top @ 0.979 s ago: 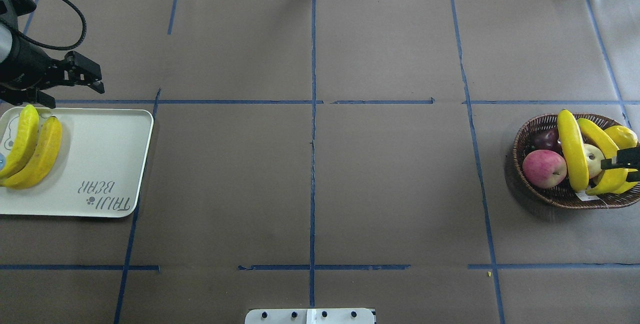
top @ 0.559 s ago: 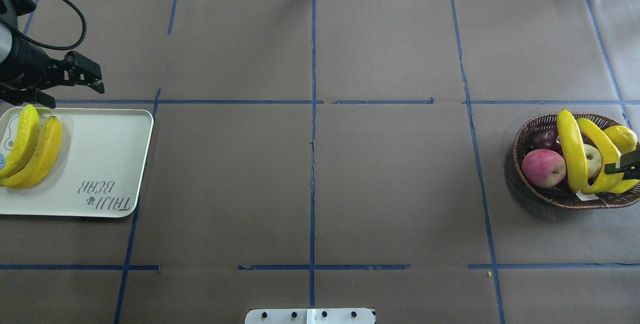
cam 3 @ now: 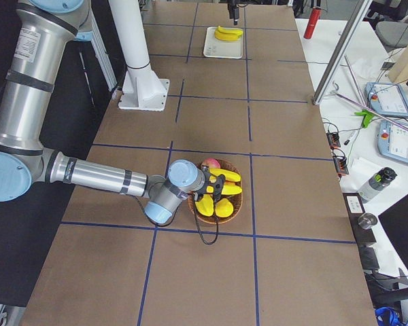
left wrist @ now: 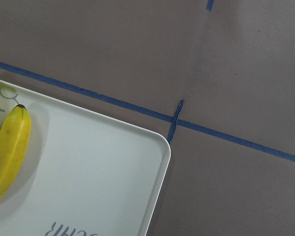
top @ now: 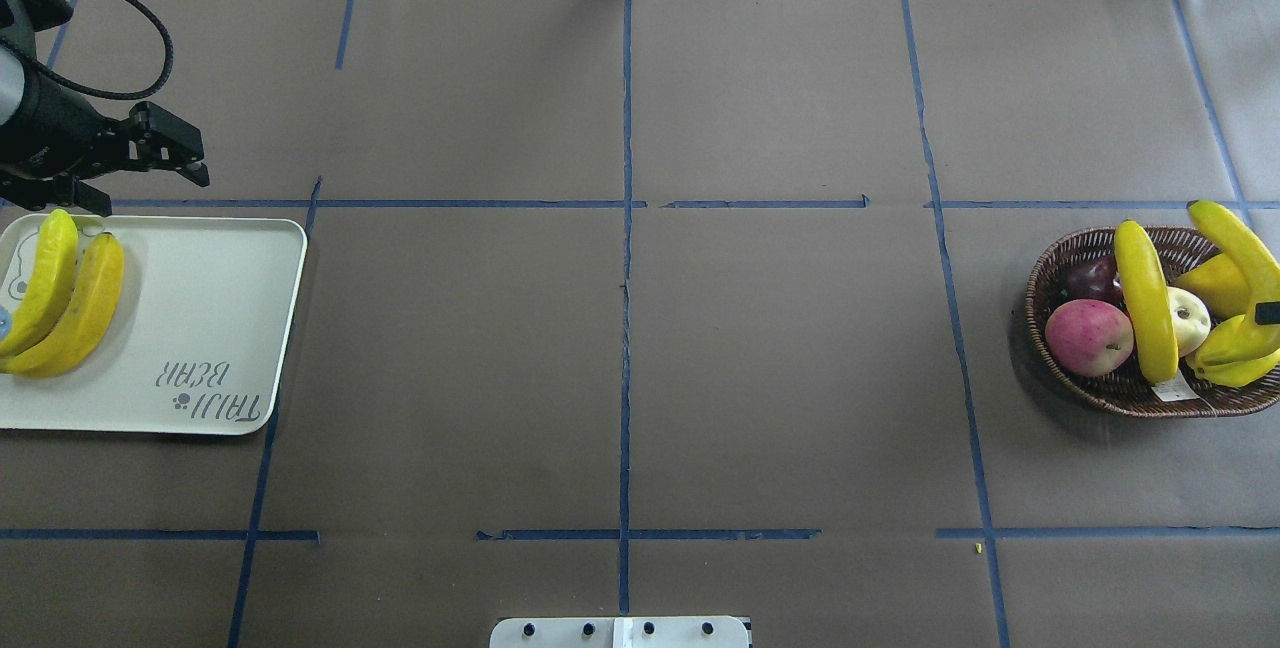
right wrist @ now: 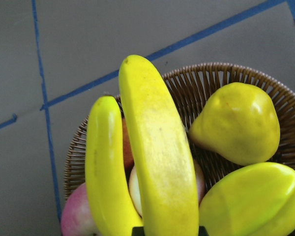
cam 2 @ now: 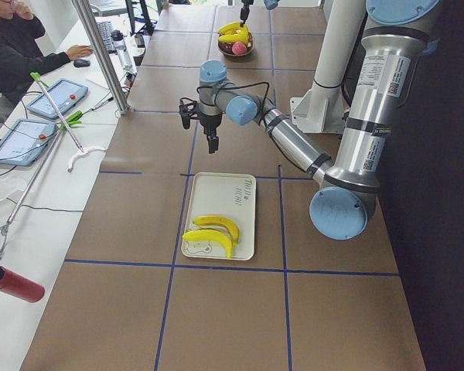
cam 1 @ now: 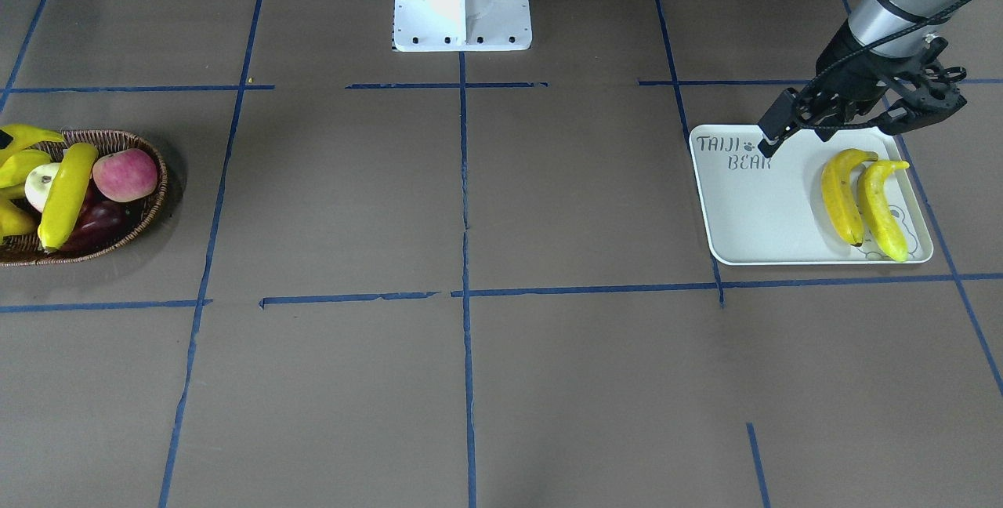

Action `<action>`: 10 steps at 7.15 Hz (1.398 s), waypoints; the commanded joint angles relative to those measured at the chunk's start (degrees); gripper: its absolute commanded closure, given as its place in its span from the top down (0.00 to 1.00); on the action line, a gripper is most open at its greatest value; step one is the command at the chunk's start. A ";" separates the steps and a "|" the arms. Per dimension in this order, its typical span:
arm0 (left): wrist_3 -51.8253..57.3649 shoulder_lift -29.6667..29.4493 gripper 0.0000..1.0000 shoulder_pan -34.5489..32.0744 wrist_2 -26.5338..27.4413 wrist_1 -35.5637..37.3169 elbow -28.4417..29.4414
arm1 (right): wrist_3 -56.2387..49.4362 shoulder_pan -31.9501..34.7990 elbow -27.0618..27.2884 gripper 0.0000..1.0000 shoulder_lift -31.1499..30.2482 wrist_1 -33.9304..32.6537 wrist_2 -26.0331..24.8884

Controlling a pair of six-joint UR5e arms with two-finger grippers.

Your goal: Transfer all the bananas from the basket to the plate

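Note:
Two yellow bananas (top: 45,283) (top: 85,308) lie side by side at the left end of the white plate (top: 200,288). My left gripper (top: 192,166) hangs open and empty just behind the plate's back edge; it also shows in the front view (cam 1: 772,136). The wicker basket (top: 1075,253) stands at the far right. My right gripper (top: 1268,312), mostly cut off by the view's edge, is shut on a banana (top: 1240,243) and holds it tilted above the basket. In the right wrist view this banana (right wrist: 160,147) fills the middle. Another banana (top: 1145,298) rests across the fruit.
The basket also holds a pink-red apple (top: 1088,336), a dark red fruit (top: 1092,278), a pale apple (top: 1190,320) and yellow pear-like fruit (right wrist: 238,123). Blue tape lines cross the brown table. A white base plate (top: 620,631) sits at the near edge.
My right gripper has raised its banana out of the basket, and the banana's far end has swung up and back past the rim. The left arm has hardly moved.

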 commanded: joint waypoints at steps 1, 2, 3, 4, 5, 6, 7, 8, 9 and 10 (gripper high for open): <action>-0.03 0.10 0.99 0.00 0.00 0.00 -0.69 | -0.21 7.28 7.46 0.00 -0.38 0.46 5.19; -0.03 0.10 0.99 0.09 -0.09 0.09 -0.61 | -0.03 5.98 9.75 0.00 1.88 -0.15 4.94; -0.03 0.01 0.99 0.26 -0.18 -0.09 -0.69 | 0.67 1.62 9.78 0.00 6.86 -0.24 4.50; -0.03 -0.95 1.00 0.70 -0.35 -0.70 -0.61 | 0.85 -3.47 9.60 0.00 12.22 -1.63 2.76; -2.82 -4.27 0.99 2.01 -2.61 -1.23 -0.43 | 0.85 -9.96 9.77 0.00 17.76 -5.39 -1.26; -7.45 -9.95 1.00 3.15 -5.86 -1.32 0.09 | 0.85 -17.77 9.78 0.00 23.21 -8.30 -7.48; -12.29 -13.67 0.99 5.34 -6.32 -1.41 -0.42 | 0.94 -24.55 10.82 0.00 27.44 -12.94 -13.72; -16.60 -16.05 0.99 7.71 -6.24 -2.28 -0.17 | 0.85 -31.75 14.75 0.00 29.66 -21.16 -22.40; -18.90 -17.12 0.99 8.34 -6.15 -4.72 0.44 | 0.85 -37.83 18.18 0.00 34.11 -31.08 -31.01; -21.89 -18.17 0.99 8.96 -6.15 -7.88 2.36 | 0.94 -40.76 18.65 0.01 40.34 -37.70 -35.45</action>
